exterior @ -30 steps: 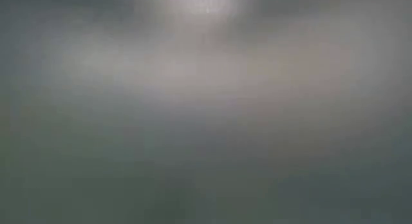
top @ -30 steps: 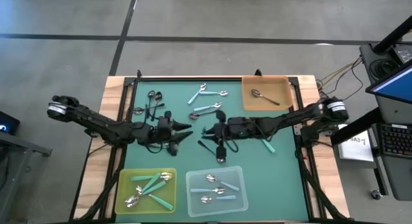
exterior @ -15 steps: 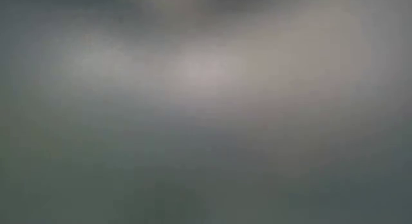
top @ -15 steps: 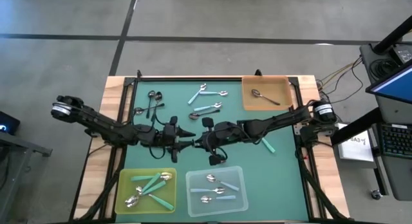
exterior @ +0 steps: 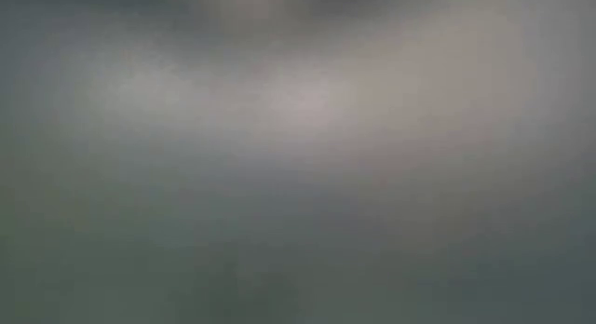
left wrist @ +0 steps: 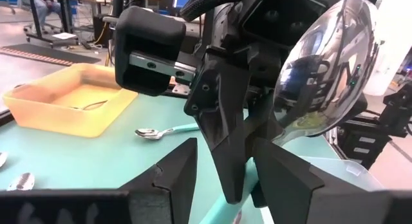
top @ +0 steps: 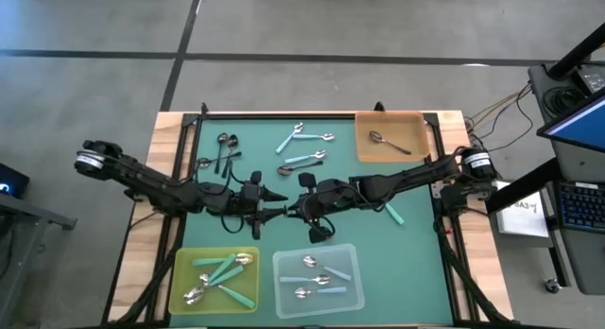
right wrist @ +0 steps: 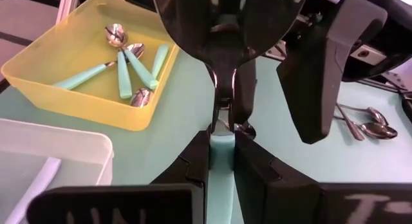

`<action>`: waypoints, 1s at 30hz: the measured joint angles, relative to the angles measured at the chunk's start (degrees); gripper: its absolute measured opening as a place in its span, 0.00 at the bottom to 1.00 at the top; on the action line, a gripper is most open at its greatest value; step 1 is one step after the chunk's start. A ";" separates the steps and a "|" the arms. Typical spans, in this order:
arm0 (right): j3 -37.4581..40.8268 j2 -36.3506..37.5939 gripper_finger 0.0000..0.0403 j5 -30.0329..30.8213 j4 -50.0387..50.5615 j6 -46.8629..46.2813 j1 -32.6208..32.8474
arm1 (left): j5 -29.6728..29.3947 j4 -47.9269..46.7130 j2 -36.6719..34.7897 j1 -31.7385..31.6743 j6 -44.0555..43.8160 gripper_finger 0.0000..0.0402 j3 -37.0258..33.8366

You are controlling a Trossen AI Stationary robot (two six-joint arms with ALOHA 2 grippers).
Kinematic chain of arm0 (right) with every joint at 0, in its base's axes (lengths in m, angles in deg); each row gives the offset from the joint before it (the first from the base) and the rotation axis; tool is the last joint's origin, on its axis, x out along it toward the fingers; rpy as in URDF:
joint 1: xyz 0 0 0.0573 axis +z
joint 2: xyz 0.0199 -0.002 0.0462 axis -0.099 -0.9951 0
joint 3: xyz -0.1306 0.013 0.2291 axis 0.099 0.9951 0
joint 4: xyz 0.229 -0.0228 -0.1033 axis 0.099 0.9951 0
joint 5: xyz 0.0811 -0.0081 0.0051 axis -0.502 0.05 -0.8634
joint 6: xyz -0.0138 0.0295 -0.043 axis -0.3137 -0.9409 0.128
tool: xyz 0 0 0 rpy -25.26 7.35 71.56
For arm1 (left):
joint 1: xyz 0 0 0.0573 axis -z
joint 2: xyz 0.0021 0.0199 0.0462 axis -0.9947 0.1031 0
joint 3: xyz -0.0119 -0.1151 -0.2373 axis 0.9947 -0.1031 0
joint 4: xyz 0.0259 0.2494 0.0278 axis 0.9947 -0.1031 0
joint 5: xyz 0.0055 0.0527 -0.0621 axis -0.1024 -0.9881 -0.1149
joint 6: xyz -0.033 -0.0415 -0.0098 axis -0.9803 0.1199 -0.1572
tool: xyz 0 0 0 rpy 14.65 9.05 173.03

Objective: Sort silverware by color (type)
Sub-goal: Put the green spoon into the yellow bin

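Observation:
Over the middle of the green mat my right gripper (top: 295, 208) is shut on a teal-handled spoon (left wrist: 322, 69). The spoon's shiny bowl sticks out beyond the fingertips toward my left gripper (top: 277, 209). The two grippers meet tip to tip. My left gripper (left wrist: 228, 176) is open, and its fingers stand on either side of the right gripper's fingertips and the spoon's neck. Loose spoons (top: 304, 161) lie on the far part of the mat. The low view shows only blur. My right gripper pinches the spoon's teal handle (right wrist: 221, 153) between its two fingers. The handle lies along the fingers, which reach almost level from the table's right. The spoon is lifted clear of the mat, bowl (right wrist: 225, 18) foremost. My left gripper: whether its open fingers touch the spoon, I cannot tell.
A yellow tray (top: 219, 277) with teal spoons and a clear tray (top: 319, 277) with light-blue spoons stand at the near edge. An orange tray (top: 390, 137) with one spoon stands at the far right. Black-handled spoons (top: 224, 149) lie at the far left, and a teal spoon (top: 394, 213) lies at the right.
My right gripper has carried the spoon toward the table's left and a little nearer, up to the left gripper's tips, rolling somewhat on the way. The two grippers, apart a second ago, now stand tip to tip.

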 joint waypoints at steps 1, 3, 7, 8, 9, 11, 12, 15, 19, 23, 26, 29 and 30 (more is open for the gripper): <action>0.00 0.02 0.08 0.01 0.06 0.13 0.00 | 0.03 -0.01 0.00 0.04 -0.18 0.35 0.00; 0.00 0.31 0.08 0.02 0.06 0.23 0.00 | 0.06 0.05 0.00 0.10 -0.40 0.35 0.00; 0.00 0.52 0.08 0.45 0.05 1.00 -0.20 | 0.03 -0.11 0.00 0.14 -1.11 0.35 0.00; 0.00 0.52 0.08 0.44 -0.05 1.12 -0.22 | 0.04 -0.15 0.00 0.15 -1.27 0.35 0.00; 0.00 0.52 0.08 0.55 -0.18 1.10 -0.25 | 0.12 -0.21 0.00 0.18 -1.29 0.35 0.00; 0.00 0.52 0.08 1.01 -0.38 1.09 -0.42 | 0.63 -0.40 0.00 0.25 -1.27 0.35 -0.02; 0.00 0.55 0.08 1.50 -0.28 1.20 -0.54 | 0.97 -0.41 0.01 0.35 -1.27 0.35 -0.02; 0.00 0.74 0.08 3.71 0.99 1.62 -0.71 | 0.70 -0.43 0.02 0.52 -1.29 0.35 -0.04; 0.00 0.58 0.08 3.12 0.83 0.23 -1.23 | 1.21 0.05 0.02 0.70 -1.08 0.35 -0.04; 0.00 -0.48 0.08 2.10 0.75 -0.87 -1.10 | 0.81 0.16 0.02 0.62 0.93 0.35 0.40; 0.00 -1.01 0.08 1.94 0.19 -0.90 -0.81 | 0.93 0.42 0.02 0.63 1.88 0.35 1.20; -0.02 -1.01 0.08 2.00 0.08 -0.86 -0.57 | 0.66 0.31 0.30 0.62 2.23 0.35 1.66; -0.02 -1.00 0.08 2.04 0.08 -0.81 -0.51 | 0.66 0.29 0.52 0.60 2.23 0.35 1.71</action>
